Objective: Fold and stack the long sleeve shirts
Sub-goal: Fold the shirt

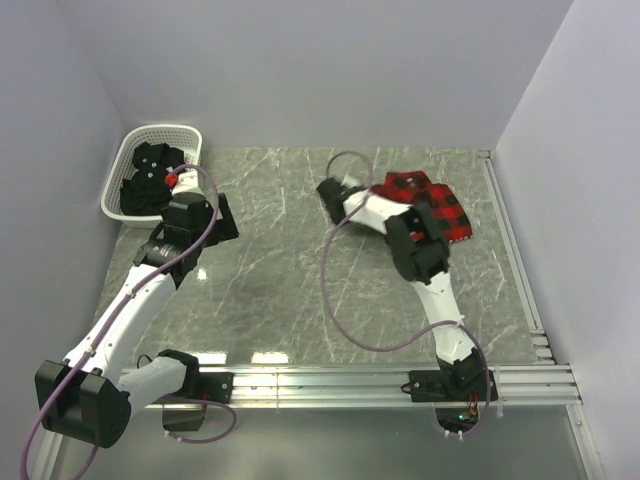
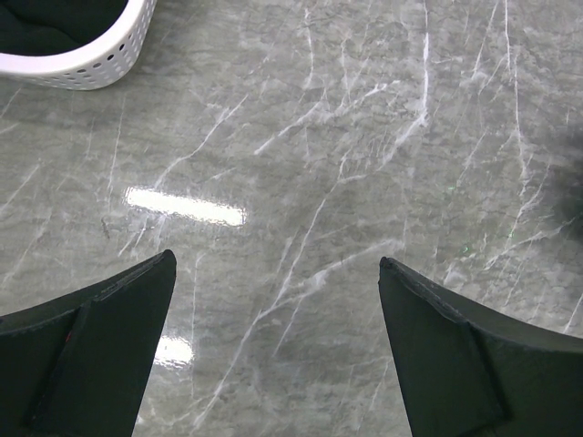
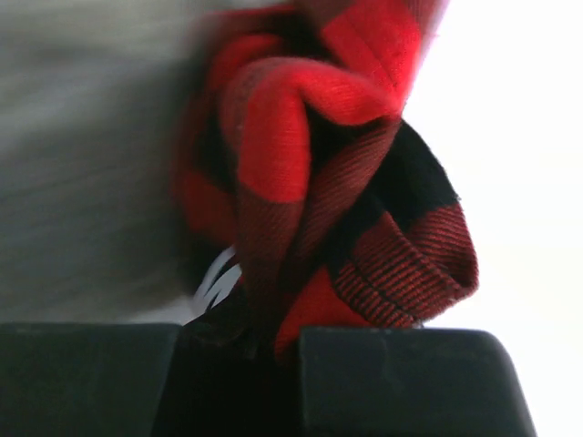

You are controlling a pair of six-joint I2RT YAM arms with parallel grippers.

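Only the right wrist view shows the right claw clenched on bunched flannel; overhead, the black shirt lies in the basket; left claw released.

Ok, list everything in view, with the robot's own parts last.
red-and-black buffalo-check flannel shirt: one, red and black, far right of the table, a fold pinched by the right gripper
plain black shirt: one, black, bunched inside the basket
white plastic lattice basket: one, white, far left corner
grey marbled table: one, grey with pale veins, under everything
left gripper: one, black, open, above bare table near the basket
right gripper: one, black, shut on the flannel
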